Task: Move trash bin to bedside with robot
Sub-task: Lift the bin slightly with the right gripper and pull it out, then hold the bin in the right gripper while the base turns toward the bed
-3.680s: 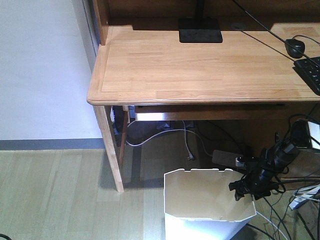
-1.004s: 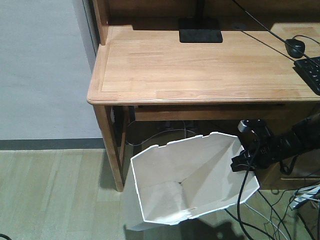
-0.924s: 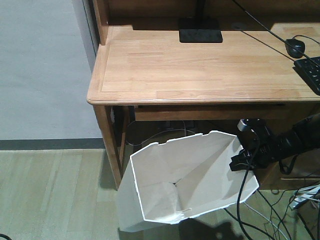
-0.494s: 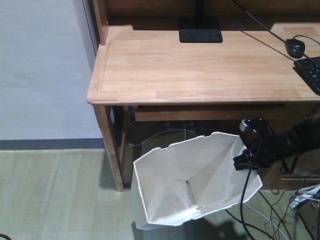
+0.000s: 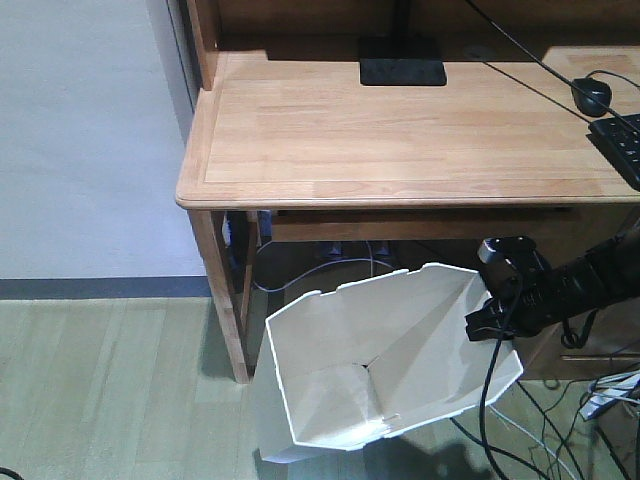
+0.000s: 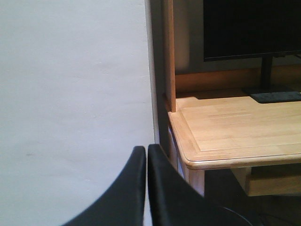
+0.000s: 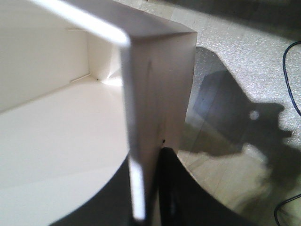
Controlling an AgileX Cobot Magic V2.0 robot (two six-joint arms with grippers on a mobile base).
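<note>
Trash bin (image 5: 380, 370) wall is pinched between the right fingers (image 7: 183, 197), one inside and one outside, clamped on the thin plastic just under the rim at the bin's right side. The left fingers (image 6: 131, 188) are pressed together on nothing, hanging in front of the wall off the worktop's front-left corner.

Held by that one side, the bin leans over with its mouth tipped up and rightward. It sits below the front edge of the worktop (image 5: 400, 130), its left rim near the desk leg (image 5: 222, 300) under the front-left corner. Whether its base touches the floor cannot be told. No bed is in view, so most of the carry looks to lie ahead.

The grip is the weak point. A narrow pinch on a flexing wall, with the whole bin hanging off it, could let the bin pivot or slide out if the base turns or starts sharply. Swinging left risks knocking the rim against the desk leg. The arm's own cable (image 5: 488, 380) droops across the rim, and the loose floor cables (image 5: 545, 435) under the worktop's right end could snag as the robot backs away.
</note>
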